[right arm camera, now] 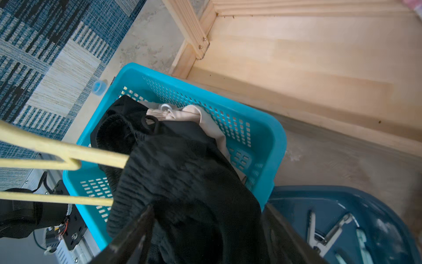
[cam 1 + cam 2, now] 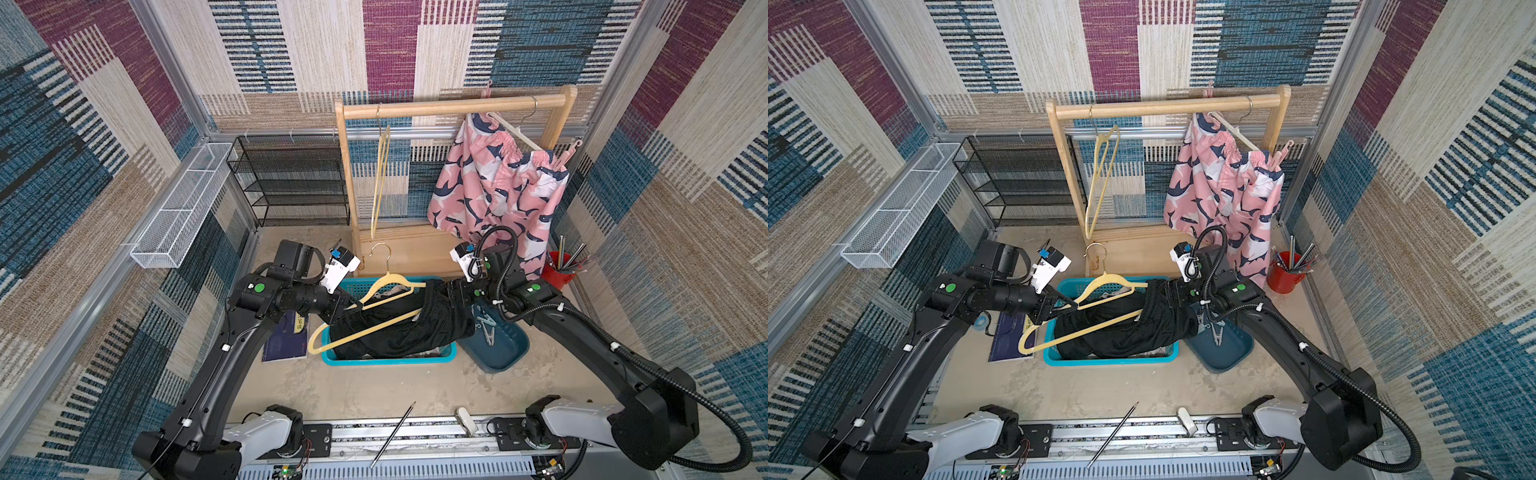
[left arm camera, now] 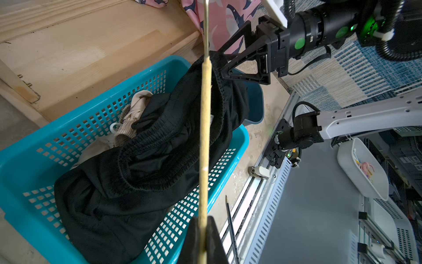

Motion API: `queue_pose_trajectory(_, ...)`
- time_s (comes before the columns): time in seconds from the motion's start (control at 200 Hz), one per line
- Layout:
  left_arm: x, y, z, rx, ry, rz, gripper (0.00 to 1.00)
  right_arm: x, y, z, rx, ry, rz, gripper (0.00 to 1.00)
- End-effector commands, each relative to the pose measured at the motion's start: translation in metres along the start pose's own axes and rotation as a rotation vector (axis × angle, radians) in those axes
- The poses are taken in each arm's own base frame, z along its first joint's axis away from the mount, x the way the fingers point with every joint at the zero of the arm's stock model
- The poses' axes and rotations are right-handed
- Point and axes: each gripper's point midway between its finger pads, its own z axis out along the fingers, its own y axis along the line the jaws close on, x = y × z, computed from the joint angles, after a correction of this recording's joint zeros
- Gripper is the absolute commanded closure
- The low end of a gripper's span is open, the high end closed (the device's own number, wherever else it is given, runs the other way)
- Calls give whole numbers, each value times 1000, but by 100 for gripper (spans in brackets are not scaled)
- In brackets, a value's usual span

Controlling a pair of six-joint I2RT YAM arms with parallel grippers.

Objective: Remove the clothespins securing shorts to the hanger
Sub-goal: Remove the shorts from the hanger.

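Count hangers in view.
3. Bare yellow hanger on the rack rail; white hanger there carrying pink shorts; second yellow hanger over the teal basket, in the left gripper, with black shorts. No others seen.

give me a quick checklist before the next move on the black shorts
1. left pincer shut on hanger: ok
2. right pincer open: ok
3. right pincer clear of black shorts: cannot tell, fabric sits between its jaws
4. black shorts off hanger: not ok, the hanger end is inside them, the rest lies in the basket
5. clothespins in tray: ok
6. pink shorts unpinned: not ok, pink clothespin on the waistband
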Motion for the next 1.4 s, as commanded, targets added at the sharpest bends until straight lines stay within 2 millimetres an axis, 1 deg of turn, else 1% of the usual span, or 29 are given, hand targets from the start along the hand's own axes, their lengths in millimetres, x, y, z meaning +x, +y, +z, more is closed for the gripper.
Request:
queue_pose_trajectory(0.0, -4, -1, -4, -11, -17, 0, 100, 0, 14, 2, -91, -11, 29, 31)
queue_pose_trajectory(0.06, -4, -1, -5, -16, -18, 0, 100, 2, 13, 4, -90, -9, 34, 43)
queue_pose_trajectory(0.145, -3, 0, -5, -25, -17, -1, 100, 2, 11, 4, -75, -12, 36, 68)
queue_pose_trajectory(0.2, -3, 1, -6, -30, -18, -1, 100, 1, 8, 3, -60, -15, 34, 82)
queue_pose_trajectory(0.275, -3, 2, -6, -37, -18, -7, 100, -1, 4, 0, -34, -22, 29, 94)
queue_pose_trajectory(0.346, -3, 4, -7, -51, -19, -19, 100, -2, -3, -2, -8, -25, 38, 100)
queue_pose_trajectory(0.471, -2, 2, -11, -63, -30, -28, 100, -1, -18, -5, 29, -31, 52, 100)
queue_pose_trajectory(0.611, -1, -3, -20, -78, -53, -32, 100, 0, -39, -6, 104, -24, 60, 100)
queue_pose_trajectory(0.621, 0, 1, -21, -103, -52, -31, 100, 1, -40, -6, 109, -22, 61, 100)
queue_pose_trajectory(0.641, 0, 2, -23, -116, -54, -33, 100, 1, -42, -6, 114, -23, 62, 100)
queue_pose_trajectory(0.721, 0, 0, -30, -139, -71, -36, 100, 2, -47, -5, 121, -20, 66, 100)
queue_pose_trajectory(0.886, -4, -7, -48, -176, -115, -41, 100, 7, -49, 1, 112, 2, 71, 100)
queue_pose_trajectory(1.022, -10, -14, -59, -184, -157, -30, 100, 6, -33, 1, 28, -4, 75, 100)
queue_pose_trajectory(1.142, -22, -16, -63, -178, -211, -30, 100, 0, -9, -4, -61, -33, 71, 100)
queue_pose_trajectory(1.202, -29, -19, -61, -148, -237, -32, 100, -5, 6, -7, -96, -53, 58, 100)
queue_pose_trajectory(1.247, -34, -17, -57, -134, -248, -44, 100, -7, 20, -8, -131, -63, 39, 100)
queue_pose_trajectory(1.317, -39, -14, -52, -121, -259, -54, 100, -7, 46, -5, -179, -67, 7, 100)
queue_pose_trajectory(1.397, -45, -9, -47, -121, -266, -64, 100, -3, 70, 2, -231, -63, -17, 100)
